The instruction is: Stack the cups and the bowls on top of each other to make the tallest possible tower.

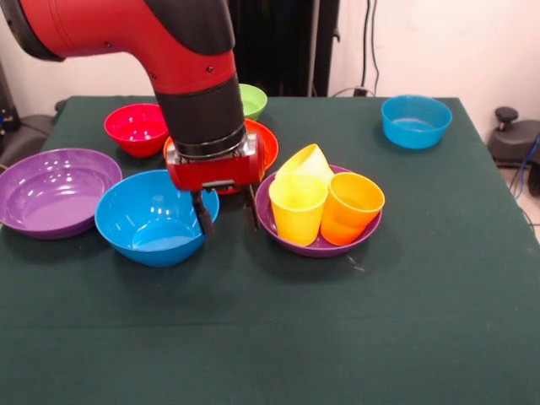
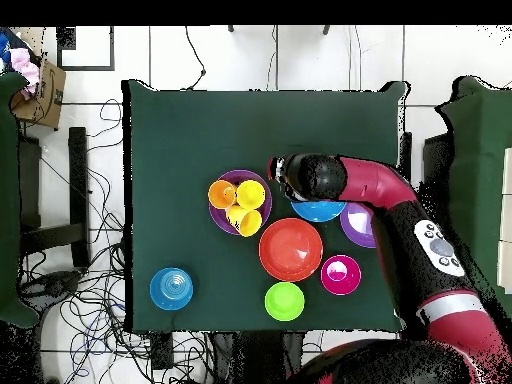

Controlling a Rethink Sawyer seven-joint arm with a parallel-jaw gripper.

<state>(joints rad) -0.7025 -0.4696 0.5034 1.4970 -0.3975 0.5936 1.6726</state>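
Note:
My gripper (image 1: 226, 213) is open and empty, low over the table between the large blue bowl (image 1: 150, 219) and a large purple bowl (image 1: 316, 250). One finger (image 1: 202, 216) is at the blue bowl's right rim. The purple bowl holds an upright yellow cup (image 1: 297, 207), an orange cup (image 1: 351, 206) and a tilted yellow cup (image 1: 309, 160). In the overhead view these cups (image 2: 243, 220) sit in the same purple bowl (image 2: 238, 176). The large orange bowl (image 1: 265, 142) is partly hidden behind my wrist.
A second large purple bowl (image 1: 55, 190) lies at the left edge. A small red bowl (image 1: 137, 128) and a light green bowl (image 1: 252, 99) stand at the back. A small blue bowl (image 1: 415, 121) stands alone at the back right.

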